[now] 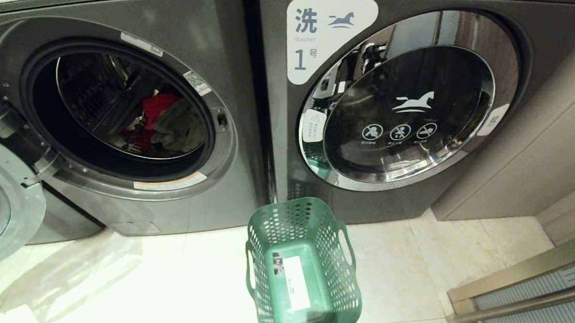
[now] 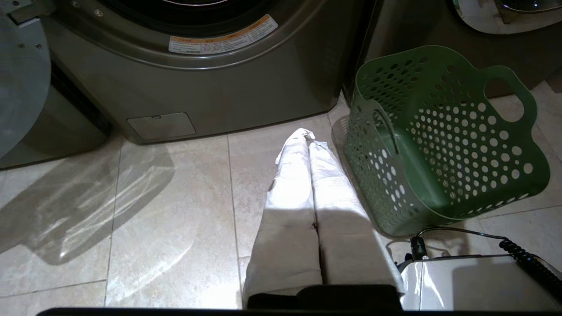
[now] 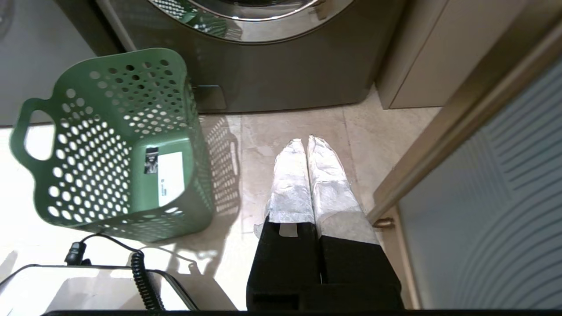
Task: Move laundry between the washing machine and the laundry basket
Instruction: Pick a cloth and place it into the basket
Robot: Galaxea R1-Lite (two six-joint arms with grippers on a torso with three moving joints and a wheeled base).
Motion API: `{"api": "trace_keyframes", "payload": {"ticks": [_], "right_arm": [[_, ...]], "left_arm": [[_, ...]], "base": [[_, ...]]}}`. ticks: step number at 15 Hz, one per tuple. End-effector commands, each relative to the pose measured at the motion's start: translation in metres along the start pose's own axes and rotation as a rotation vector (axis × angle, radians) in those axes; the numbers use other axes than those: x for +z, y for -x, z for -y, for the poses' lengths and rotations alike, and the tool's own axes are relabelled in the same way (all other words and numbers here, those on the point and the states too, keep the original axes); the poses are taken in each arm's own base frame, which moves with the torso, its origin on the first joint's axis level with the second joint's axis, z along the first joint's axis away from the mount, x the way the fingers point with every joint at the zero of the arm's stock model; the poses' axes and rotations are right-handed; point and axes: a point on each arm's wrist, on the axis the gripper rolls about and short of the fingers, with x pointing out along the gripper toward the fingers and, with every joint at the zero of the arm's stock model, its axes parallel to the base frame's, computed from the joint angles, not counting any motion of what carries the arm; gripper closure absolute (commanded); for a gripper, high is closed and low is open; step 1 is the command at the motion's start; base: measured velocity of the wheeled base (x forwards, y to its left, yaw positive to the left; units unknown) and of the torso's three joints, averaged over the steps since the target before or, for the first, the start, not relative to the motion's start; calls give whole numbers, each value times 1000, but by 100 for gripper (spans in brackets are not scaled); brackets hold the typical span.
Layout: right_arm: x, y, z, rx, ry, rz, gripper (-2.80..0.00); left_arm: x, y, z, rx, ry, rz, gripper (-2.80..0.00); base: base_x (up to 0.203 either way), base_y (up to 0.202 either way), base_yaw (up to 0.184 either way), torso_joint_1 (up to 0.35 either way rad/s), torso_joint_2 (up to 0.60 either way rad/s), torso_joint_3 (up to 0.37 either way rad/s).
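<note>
The washing machine (image 1: 236,106) stands at the left of the head view with its round door swung open. Inside its drum lies the laundry (image 1: 158,108), a bright red piece beside an olive-yellow one (image 1: 182,128). The green laundry basket (image 1: 285,217) stands empty on the floor tiles in front of the gap between the two machines, a white sticker on its floor. Neither arm shows in the head view. My left gripper (image 2: 307,138) hangs shut and empty over the tiles, just left of the basket (image 2: 439,145). My right gripper (image 3: 306,141) is shut and empty, right of the basket (image 3: 109,109).
A like machine labelled 1 (image 1: 317,41) stands on the right with its glass door closed. The open door panel (image 1: 4,212) juts out at far left. A beige cabinet (image 1: 535,158) and a metal-framed panel (image 1: 519,298) bound the right side. My white base with a coiled cable (image 3: 140,276) sits on my side of the basket.
</note>
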Motion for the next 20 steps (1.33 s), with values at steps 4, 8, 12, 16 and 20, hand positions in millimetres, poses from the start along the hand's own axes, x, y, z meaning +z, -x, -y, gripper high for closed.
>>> {"api": "trace_keyframes", "payload": {"ticks": [4,8,12,16,20], "right_arm": [[0,0,0,2,-3,0,0],[0,0,0,0,-10,-1,0],[0,0,0,2,-7,-1,0],[0,0,0,2,-5,-1,0],[0,0,0,2,-7,-1,0]], "left_arm": [[0,0,0,3,-1,-1,0],[0,0,0,2,0,-3,0],[0,0,0,2,-1,-1,0],[0,0,0,2,0,-3,0],[0,0,0,2,0,-4,0]], "base": [[0,196,-1,2,3,2],[0,196,-2,2,1,4],[0,196,-2,2,2,1],[0,196,-2,2,3,2],[0,196,-3,1,2,3]]}}
